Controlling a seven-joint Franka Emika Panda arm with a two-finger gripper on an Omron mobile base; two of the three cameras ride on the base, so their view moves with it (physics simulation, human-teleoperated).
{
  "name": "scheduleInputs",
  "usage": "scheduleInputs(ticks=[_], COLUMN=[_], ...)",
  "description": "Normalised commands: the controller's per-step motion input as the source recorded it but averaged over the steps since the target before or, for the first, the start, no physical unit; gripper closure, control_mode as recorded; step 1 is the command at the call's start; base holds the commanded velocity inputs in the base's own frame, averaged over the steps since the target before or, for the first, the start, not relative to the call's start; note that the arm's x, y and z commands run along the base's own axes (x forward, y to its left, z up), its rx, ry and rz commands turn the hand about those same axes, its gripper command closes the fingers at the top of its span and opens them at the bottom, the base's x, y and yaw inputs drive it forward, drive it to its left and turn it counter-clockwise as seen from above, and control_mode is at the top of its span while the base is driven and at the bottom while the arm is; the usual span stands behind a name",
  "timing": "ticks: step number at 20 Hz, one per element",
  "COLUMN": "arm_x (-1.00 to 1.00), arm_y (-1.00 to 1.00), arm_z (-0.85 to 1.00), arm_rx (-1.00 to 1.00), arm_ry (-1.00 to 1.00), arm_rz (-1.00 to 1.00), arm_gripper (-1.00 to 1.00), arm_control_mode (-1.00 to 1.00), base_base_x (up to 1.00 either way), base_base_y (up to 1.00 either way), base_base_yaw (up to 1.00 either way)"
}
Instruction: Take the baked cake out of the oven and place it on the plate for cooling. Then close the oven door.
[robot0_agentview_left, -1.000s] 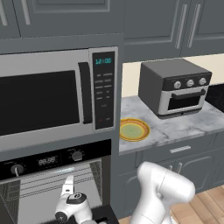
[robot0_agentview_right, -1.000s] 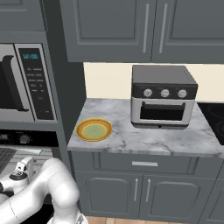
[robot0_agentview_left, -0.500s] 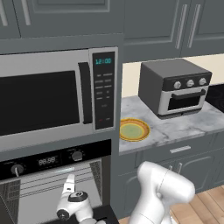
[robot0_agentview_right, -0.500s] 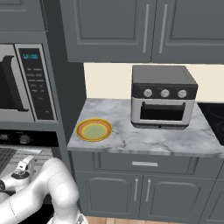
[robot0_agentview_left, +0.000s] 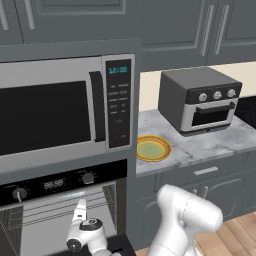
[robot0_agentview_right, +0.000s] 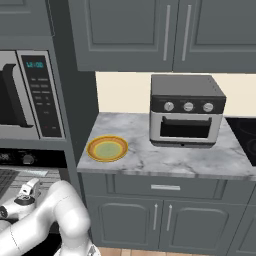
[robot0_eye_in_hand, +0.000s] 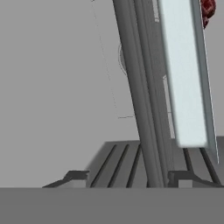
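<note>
Working inside the open cavity of the wide built-in wall oven (robot0_agentview_left: 55, 185) with the white arm's two-finger gripper (robot0_eye_in_hand: 129, 178), fingertips standing apart around the dark wire rack bars (robot0_eye_in_hand: 140, 87); not possible to tell whether clamping on anything or merely closing on air. Risking, as a judgement, a pinch on a rack bar or on the rectangular pale blue-grey baking tray (robot0_eye_in_hand: 183, 74) instead of the target, jarring the tray and tipping the small round dark reddish-brown cake (robot0_eye_in_hand: 207, 9), which is sitting deep in the oven beyond the tray's pale edge, well off the line of the fingers. Holding racks, tray and cake inside the oven. Waiting bare, just right of the oven on the marbled grey counter (robot0_agentview_left: 210, 142), the round yellow-rimmed, green-centred plate (robot0_agentview_left: 153, 148). Standing farther right of the oven, door closed and contents unreadable, the boxy grey toaster oven (robot0_agentview_left: 200, 100).
</note>
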Motion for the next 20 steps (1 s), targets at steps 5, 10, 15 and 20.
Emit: scheduleInputs(ticks=[5, 10, 15, 20], arm_x=[-0.21, -0.34, -0.44, -0.52], arm_y=[0.1, 0.11, 0.1, 0.07], arm_z=[-0.29, -0.28, -0.26, -0.28], arm_rx=[0.0, 0.0, -0.01, -0.01], arm_ry=[0.0, 0.0, 0.03, 0.12], arm_rz=[0.0, -0.03, -0.04, -0.04], arm_gripper=[1.0, 1.0, 1.0, 1.0], arm_control_mode=[-1.0, -1.0, -1.0, -1.0], base_base_x=[0.0, 0.0, 0.0, 0.0], base_base_y=[0.0, 0.0, 0.0, 0.0], base_base_yaw=[0.0, 0.0, 0.0, 0.0])
